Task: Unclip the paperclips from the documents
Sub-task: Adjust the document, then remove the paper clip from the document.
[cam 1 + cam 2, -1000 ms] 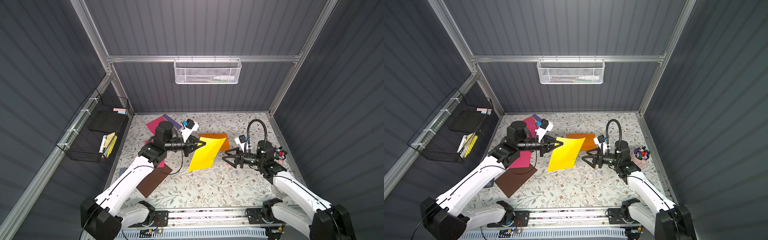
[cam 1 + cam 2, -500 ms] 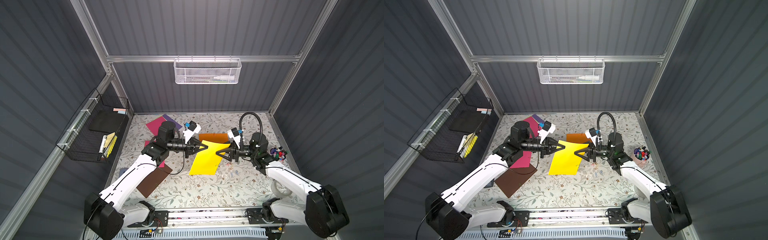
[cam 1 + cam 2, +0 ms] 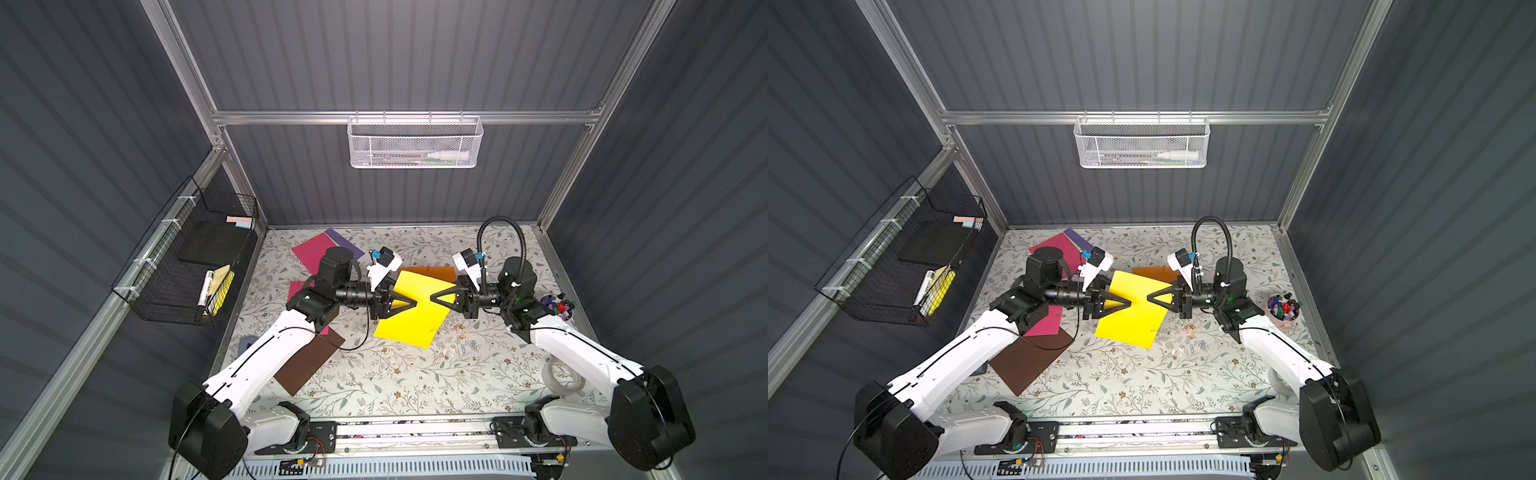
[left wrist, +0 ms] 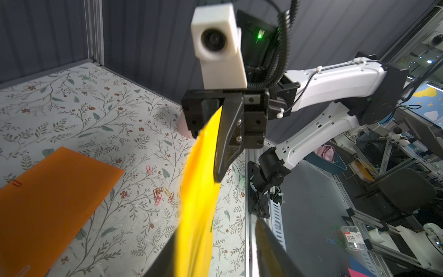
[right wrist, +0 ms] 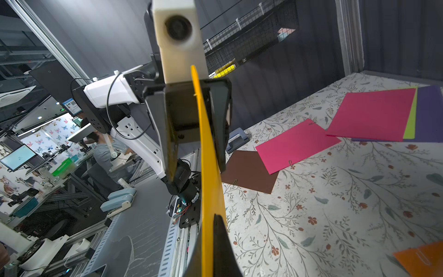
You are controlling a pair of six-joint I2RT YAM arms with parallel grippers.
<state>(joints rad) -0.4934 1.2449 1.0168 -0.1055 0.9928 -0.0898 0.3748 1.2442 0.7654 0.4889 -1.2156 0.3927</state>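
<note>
Right wrist: right hand (image 5: 208, 254) clamps yellow sheet (image 5: 209, 153); left hand (image 5: 196, 171) parted.

Bright even overhead light, soft shadows, wide-angle edge distortion, left-wrist blur on yellow sheet (image 4: 199, 203).

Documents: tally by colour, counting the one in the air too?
yellow sheet: 1
orange sheet: 1
magenta pink sheets: 2
lime green sheet: 1
purple sheet: 1
brown sheet: 1
Total: 7
</note>
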